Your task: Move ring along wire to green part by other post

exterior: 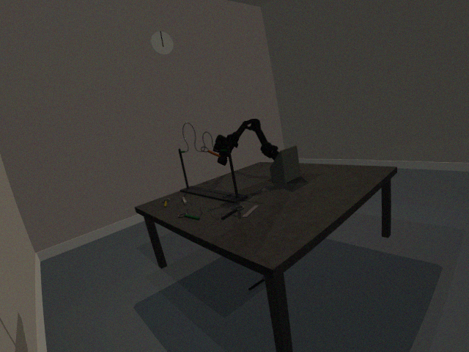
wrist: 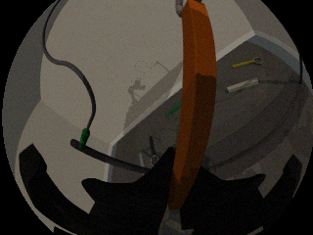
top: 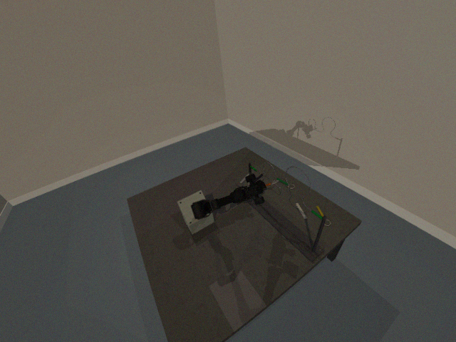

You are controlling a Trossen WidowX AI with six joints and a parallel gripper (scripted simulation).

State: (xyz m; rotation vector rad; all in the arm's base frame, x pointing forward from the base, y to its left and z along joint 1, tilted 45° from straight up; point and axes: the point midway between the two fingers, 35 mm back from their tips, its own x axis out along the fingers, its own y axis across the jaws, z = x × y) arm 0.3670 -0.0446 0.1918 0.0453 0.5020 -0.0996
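My gripper (top: 261,186) (exterior: 220,151) (wrist: 173,151) is shut on the lower end of the orange handle (top: 268,184) (exterior: 213,152) (wrist: 195,92). The thin grey wire (exterior: 188,128) (top: 298,168) runs through the ring; I cannot tell whether they touch. In the wrist view the wire curves down to a green part (wrist: 84,136) on a dark post (wrist: 113,163). In the exterior view the gripper is high beside the right post (exterior: 234,177). The left post (exterior: 184,172) carries its own green part (exterior: 182,151).
The posts stand on a dark base bar (exterior: 212,193) (top: 291,231). Loose things lie on the table (exterior: 322,212) beyond it: a green-handled ring (exterior: 191,216) (top: 283,181), a yellow piece (exterior: 165,202) (wrist: 245,63), a white piece (exterior: 184,199) (wrist: 242,86), a ruler (exterior: 250,210). The arm's base (top: 200,213) is behind.
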